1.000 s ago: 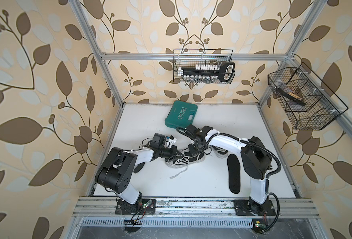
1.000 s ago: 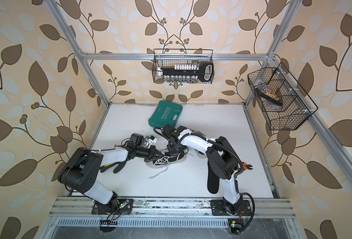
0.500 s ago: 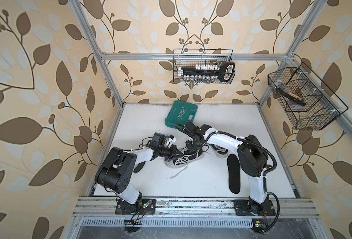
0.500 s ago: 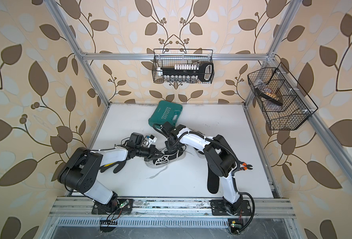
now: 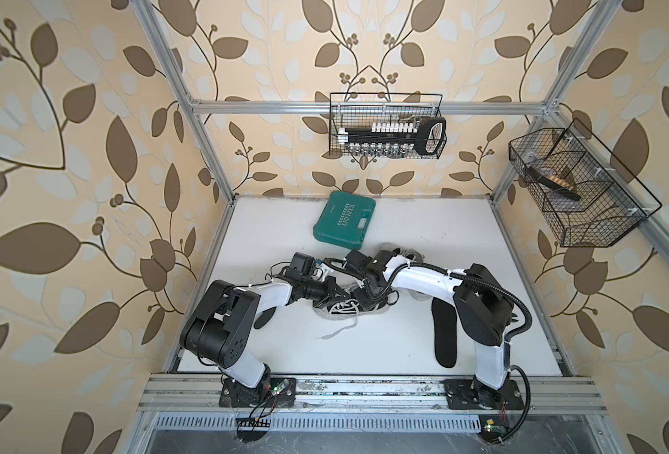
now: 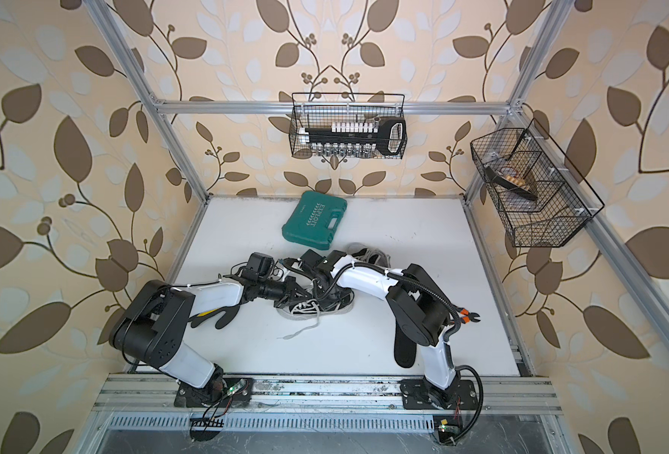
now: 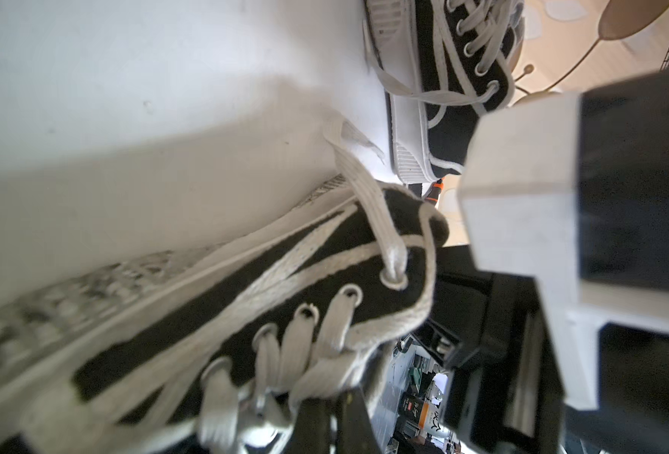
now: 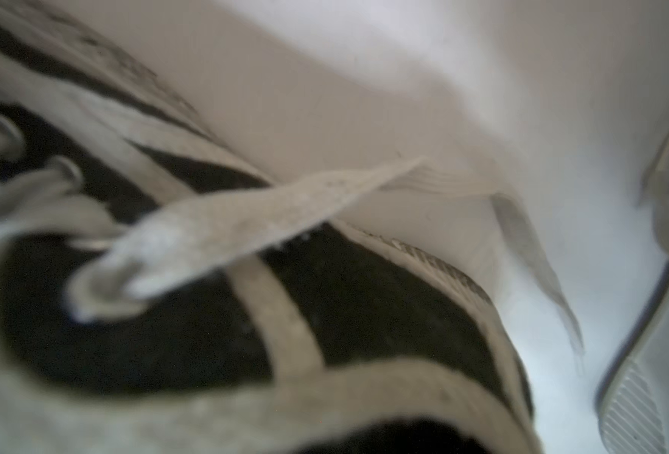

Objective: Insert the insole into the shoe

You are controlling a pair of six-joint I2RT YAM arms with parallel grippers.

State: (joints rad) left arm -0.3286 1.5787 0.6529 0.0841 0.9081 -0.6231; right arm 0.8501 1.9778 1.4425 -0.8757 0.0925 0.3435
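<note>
White tabletop [image 5: 364, 353]. Green plastic tool case [image 5: 344, 225] sits at the back and is not involved. Black canvas sneaker with white laces [image 5: 346, 309] is mid-table, sole down. Long black foam insole [image 5: 445, 338] lies flat beside the right arm's base, well apart from the sneaker, and nothing holds it. Left gripper [image 5: 329, 295] is at the laces and right gripper [image 5: 367, 303] is at the collar. Both have their jaws closed tight; I can't tell if either pinches fabric.

The step looks like prepping the shoe mouth. To do it well: keep the sole flat, pull the tongue and the loose lace [image 5: 339, 328] clear, and hold the opening wide. Then free one arm to fetch the insole and feed it in toe end first.
</note>
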